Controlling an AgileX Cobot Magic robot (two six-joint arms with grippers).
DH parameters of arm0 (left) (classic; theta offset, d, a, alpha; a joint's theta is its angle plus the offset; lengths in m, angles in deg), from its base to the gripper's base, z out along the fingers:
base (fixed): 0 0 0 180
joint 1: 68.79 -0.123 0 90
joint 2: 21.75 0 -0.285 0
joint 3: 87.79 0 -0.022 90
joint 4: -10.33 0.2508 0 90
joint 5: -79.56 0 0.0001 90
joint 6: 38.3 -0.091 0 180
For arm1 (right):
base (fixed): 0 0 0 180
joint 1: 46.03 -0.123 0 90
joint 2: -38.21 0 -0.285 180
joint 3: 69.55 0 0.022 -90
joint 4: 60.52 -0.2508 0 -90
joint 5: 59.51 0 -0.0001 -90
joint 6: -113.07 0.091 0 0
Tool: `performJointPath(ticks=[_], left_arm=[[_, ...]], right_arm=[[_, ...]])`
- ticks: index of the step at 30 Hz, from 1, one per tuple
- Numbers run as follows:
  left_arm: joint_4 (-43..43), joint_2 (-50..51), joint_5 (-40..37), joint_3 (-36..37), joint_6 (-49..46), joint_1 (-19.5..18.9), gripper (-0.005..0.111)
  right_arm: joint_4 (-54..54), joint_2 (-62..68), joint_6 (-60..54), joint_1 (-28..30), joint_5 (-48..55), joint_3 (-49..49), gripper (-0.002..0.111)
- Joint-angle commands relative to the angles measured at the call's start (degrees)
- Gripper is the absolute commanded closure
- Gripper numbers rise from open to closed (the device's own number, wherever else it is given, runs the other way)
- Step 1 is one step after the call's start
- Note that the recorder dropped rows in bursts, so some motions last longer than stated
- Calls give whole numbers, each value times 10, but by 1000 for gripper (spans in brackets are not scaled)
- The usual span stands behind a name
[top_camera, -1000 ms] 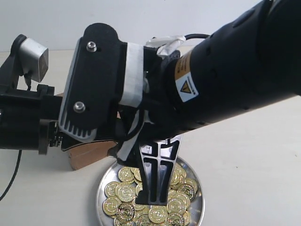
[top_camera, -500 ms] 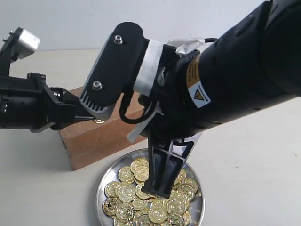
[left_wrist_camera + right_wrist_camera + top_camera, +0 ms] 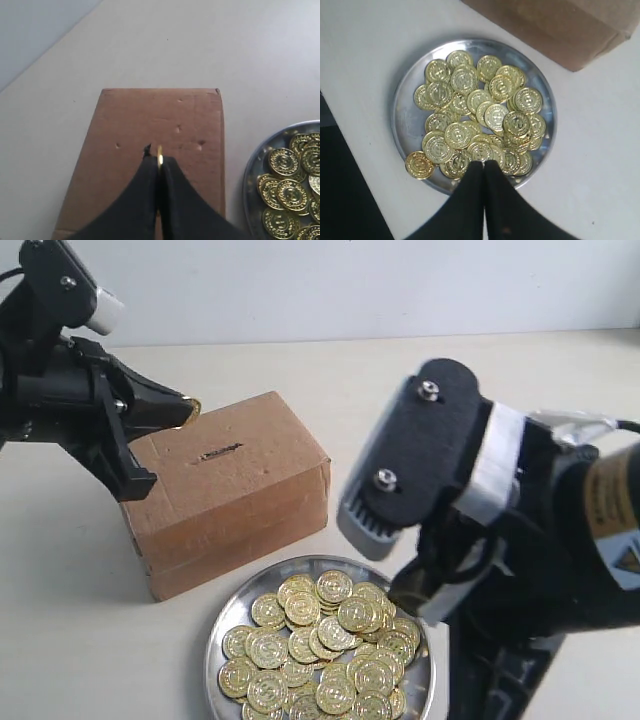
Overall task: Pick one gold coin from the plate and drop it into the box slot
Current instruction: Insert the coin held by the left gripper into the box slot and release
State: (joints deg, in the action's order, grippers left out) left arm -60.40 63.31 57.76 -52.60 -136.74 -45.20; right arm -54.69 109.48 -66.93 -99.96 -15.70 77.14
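My left gripper (image 3: 186,410) is shut on one gold coin (image 3: 159,155), held edge-on between its black fingertips. It hangs over the left part of the top of the brown cardboard box (image 3: 235,495). The box slot (image 3: 220,452) is a short dark slit in that top, a little to the right of the coin; in the left wrist view a dark bit of the slot (image 3: 147,148) shows beside the fingertips. In front of the box lies the silver plate (image 3: 222,632), heaped with gold coins (image 3: 325,640). My right gripper (image 3: 484,164) is shut and empty over the plate's (image 3: 400,100) right rim.
The bulky right arm (image 3: 520,530) fills the right of the exterior view beside the plate. The box (image 3: 560,25) stands close behind the plate. Pale tabletop (image 3: 480,370) surrounds them, with a pale wall behind.
The right arm has pulled away to the right, uncovering the box and plate. My left gripper has moved with the coin from the box's front to above its top.
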Motion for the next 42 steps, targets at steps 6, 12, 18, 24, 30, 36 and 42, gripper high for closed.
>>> performJointPath(ticks=[6,12,18,24,30,36,42], left_arm=[[2,112,-48,-87,-5,-3,107],[29,154,-55,-95,-5,-22,107],[29,156,-88,-95,-6,-49,107],[27,172,-98,-95,-6,-51,107],[22,188,-95,-95,-22,-51,107],[-6,201,-95,-95,-51,-51,107],[-16,203,-96,-102,-62,-51,107]], right_arm=[[5,-82,4,0,-16,-46,108],[5,-83,4,0,-15,-46,108],[5,-83,4,0,-15,-46,108],[5,-83,4,0,-15,-46,108],[5,-83,4,0,-15,-46,108],[5,-83,4,0,-15,-46,108],[5,-83,4,0,-15,-46,108]])
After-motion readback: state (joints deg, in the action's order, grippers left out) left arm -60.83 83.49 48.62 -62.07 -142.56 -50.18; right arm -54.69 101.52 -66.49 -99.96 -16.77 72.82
